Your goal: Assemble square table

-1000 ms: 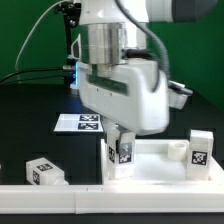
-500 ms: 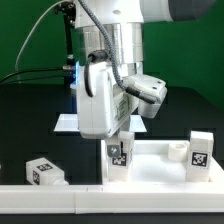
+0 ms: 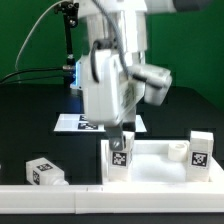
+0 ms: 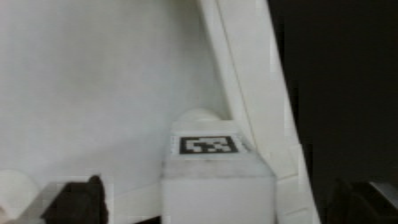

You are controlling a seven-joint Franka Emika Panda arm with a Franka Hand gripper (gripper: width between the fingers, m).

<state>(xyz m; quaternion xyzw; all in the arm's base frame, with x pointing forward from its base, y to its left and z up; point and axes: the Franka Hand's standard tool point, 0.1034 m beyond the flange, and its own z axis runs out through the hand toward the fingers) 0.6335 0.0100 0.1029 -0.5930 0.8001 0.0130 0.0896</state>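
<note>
White leg (image 3: 121, 158) stands upright on the white slab; the gripper (image 3: 122, 136), jaws apart over it, has rotated further.

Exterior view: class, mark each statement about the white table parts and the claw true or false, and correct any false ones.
1. The near leg stands upright on the slab, right under the claw. True.
2. The loose leg lies on the slab. False: it lies on the black tabletop, off the slab, at the exterior view's left.
3. The far leg stands upright at the slab's right end. True.
4. The marker board lies in front of the slab. False: it lies behind it.
</note>
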